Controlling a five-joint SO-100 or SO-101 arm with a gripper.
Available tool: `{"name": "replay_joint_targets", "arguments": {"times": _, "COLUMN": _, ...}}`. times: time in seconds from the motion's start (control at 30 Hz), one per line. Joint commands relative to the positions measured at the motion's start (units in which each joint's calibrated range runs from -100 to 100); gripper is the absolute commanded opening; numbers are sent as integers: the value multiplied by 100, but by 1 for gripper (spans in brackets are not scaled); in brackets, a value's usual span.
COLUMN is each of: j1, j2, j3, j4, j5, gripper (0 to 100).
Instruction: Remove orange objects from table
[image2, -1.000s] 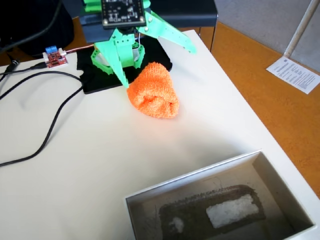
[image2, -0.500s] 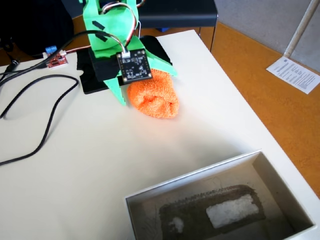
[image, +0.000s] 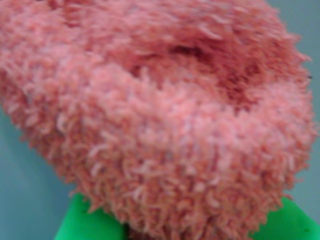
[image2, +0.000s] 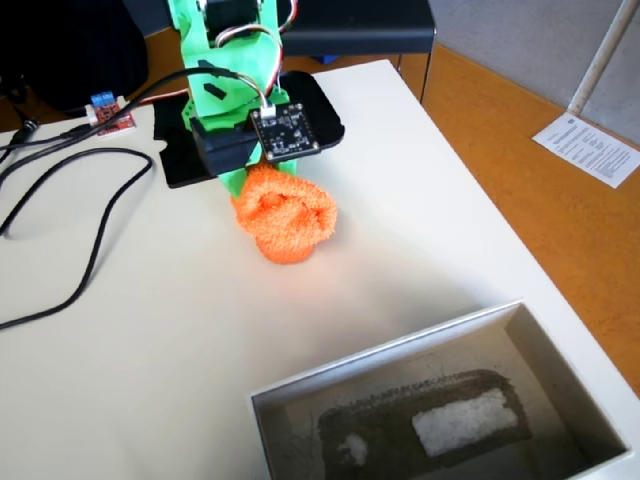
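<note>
In the wrist view, the orange terry-cloth roll (image: 165, 125) filled almost the whole picture, its fuzzy loops blurred and pinkish from being so close. Bright green parts of the pincer (image: 175, 235) showed at the bottom edge, one at the lower left and one at the lower right, with the roll pressed between them. A pale grey-blue surface showed at the left and right edges behind the roll.

In the fixed view, the green arm reached down from the far side of the cream-white counter (image2: 200, 330). Its pincer (image2: 262, 185) was closed around the far end of the orange roll (image2: 285, 220), gripping it. The roll looked bunched and lumpy just in front of a black mat (image2: 310, 105); whether it touched the counter could not be told. A small black circuit board (image2: 284, 132) sat on the arm just above the roll. Black cables (image2: 80, 210) trailed over the counter's left side, and a small red circuit board (image2: 108, 112) lay at the far left. A white open box (image2: 440, 400) stood at the near right edge.
</note>
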Motion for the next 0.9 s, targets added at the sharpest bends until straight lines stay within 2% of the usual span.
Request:
{"name": "replay_joint_targets", "arguments": {"times": 0.0, "j1": -39, "j2": -123, "j3": -390, "j4": -744, "j5": -88, "gripper": 0}}
{"name": "replay_joint_targets", "arguments": {"times": 0.17, "j1": 57, "j2": 943, "j3": -2783, "j4": -1546, "j5": -337, "gripper": 0}}
{"name": "replay_joint_targets", "arguments": {"times": 0.4, "j1": 65, "j2": 4468, "j3": -8384, "j4": -1700, "j5": -586, "gripper": 0}}
{"name": "replay_joint_targets", "arguments": {"times": 0.5, "j1": 13, "j2": 5803, "j3": -9847, "j4": -1765, "j5": -488, "gripper": 0}}
{"name": "replay_joint_targets", "arguments": {"times": 0.7, "j1": -150, "j2": 7020, "j3": -10225, "j4": -2236, "j5": -83, "gripper": 0}}
{"name": "replay_joint_targets", "arguments": {"times": 0.87, "j1": -298, "j2": 6558, "j3": -8607, "j4": -2722, "j5": -15, "gripper": 3}}
